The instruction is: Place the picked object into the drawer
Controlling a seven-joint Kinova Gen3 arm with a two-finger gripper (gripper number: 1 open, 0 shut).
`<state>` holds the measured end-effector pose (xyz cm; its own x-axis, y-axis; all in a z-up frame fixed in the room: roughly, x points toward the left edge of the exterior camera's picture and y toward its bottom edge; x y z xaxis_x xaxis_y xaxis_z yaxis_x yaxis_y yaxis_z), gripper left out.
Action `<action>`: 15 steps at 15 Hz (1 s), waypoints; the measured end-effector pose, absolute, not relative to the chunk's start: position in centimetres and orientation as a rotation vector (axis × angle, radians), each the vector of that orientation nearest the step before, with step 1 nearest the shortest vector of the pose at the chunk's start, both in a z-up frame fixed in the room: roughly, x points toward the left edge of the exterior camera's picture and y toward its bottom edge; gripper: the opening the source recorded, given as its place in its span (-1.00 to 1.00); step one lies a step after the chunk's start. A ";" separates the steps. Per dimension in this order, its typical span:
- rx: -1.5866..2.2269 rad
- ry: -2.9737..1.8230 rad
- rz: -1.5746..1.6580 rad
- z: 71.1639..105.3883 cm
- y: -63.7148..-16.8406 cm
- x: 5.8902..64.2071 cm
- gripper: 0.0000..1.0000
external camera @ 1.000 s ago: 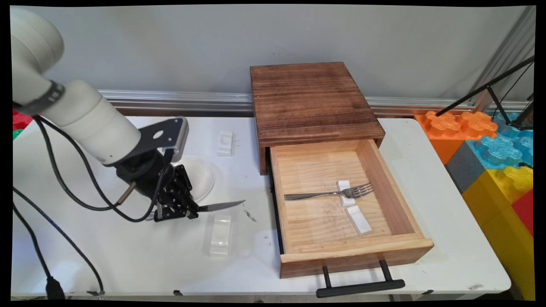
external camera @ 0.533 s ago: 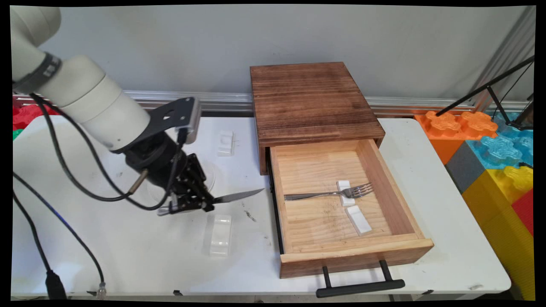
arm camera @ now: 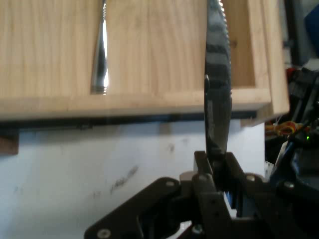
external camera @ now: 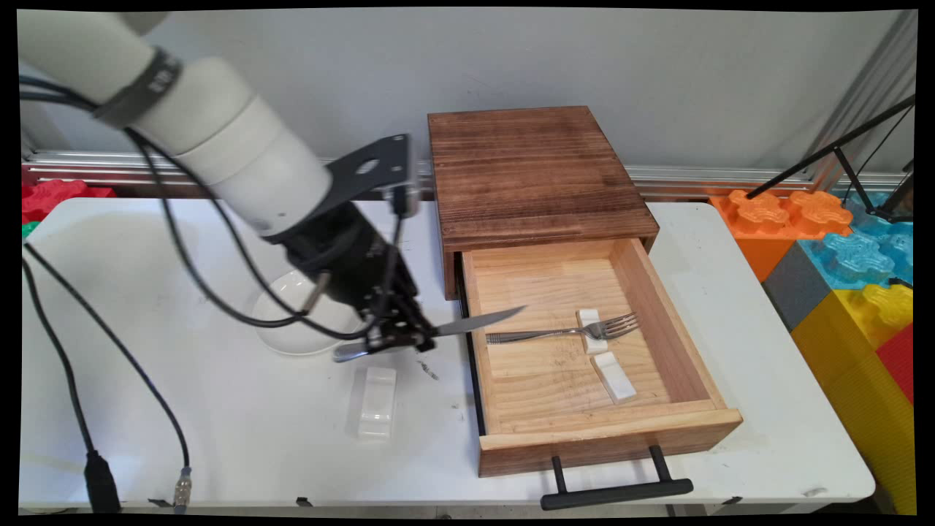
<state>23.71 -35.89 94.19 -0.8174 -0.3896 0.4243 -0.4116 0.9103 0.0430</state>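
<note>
White laminate covered the desk, the largest thing in sight. On its far middle sat a dark-stained wooden cabinet whose pale pine drawer stood pulled fully out toward the near edge, a black bar handle on its front. Left of the cabinet the arm's black claw was clamped shut on a table knife: the handle end stuck out to the claw's left, while the serrated blade pointed right, held level above the desk and crossing over the drawer's left wall, its tip above the drawer floor. A white plate rested on the desk just behind and left of the claw, partly hidden by it. A white rectangular rest lay on the desk near the claw's front side. Inside the drawer a fork lay with its neck on a small white rest, and another white rest lay just beside it, nearer the front.
</note>
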 end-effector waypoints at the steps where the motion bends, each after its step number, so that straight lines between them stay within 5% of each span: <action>1: 0.573 -2.637 0.067 94.4 -36.2 22.7 -1.00; 15: 0.522 -2.622 0.067 94.1 -41.2 12.3 -1.00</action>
